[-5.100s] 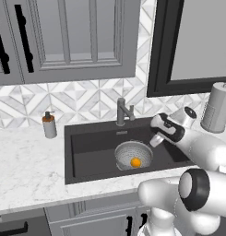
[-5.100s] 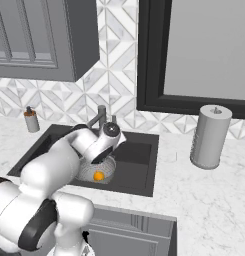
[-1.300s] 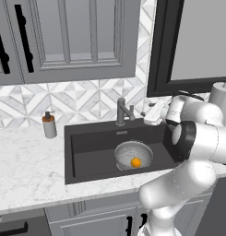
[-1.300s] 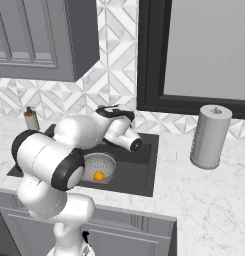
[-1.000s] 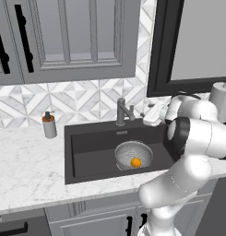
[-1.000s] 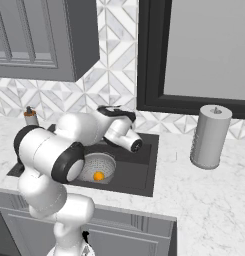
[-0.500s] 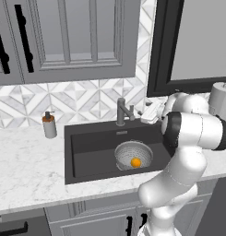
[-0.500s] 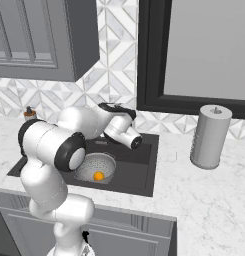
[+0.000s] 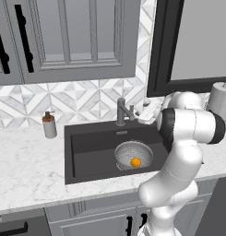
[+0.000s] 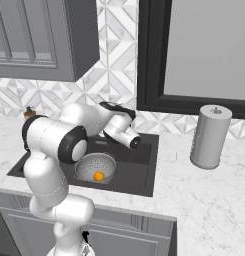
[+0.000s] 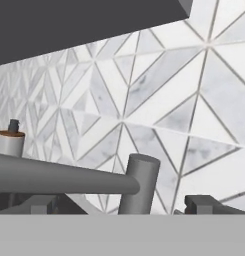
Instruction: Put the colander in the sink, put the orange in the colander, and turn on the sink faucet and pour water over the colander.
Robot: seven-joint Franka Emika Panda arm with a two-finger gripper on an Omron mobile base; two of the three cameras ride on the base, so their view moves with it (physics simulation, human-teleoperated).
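Reaching in at the far edge of the sink, the gripper (image 9: 143,115) sits just right of the sink faucet (image 9: 121,111) with its jaws spread wide and nothing between them. In the hand view the faucet's grey post and spout (image 11: 84,181) stand close in front of the fingertips (image 11: 206,204), tiled backsplash (image 11: 159,100) behind — whether anything touches the lever cannot be told.

Below and nearer, the colander (image 9: 133,155) rests on the floor of the dark sink (image 9: 86,147), right of its middle, and the orange (image 9: 136,162) lies inside it. So the first two parts look done.

No water runs from the spout, so turning on the tap and wetting the colander are judged still to do. A soap pump bottle (image 9: 49,125) stands on the counter well to the left, and a paper towel roll (image 10: 210,136) far to the right.
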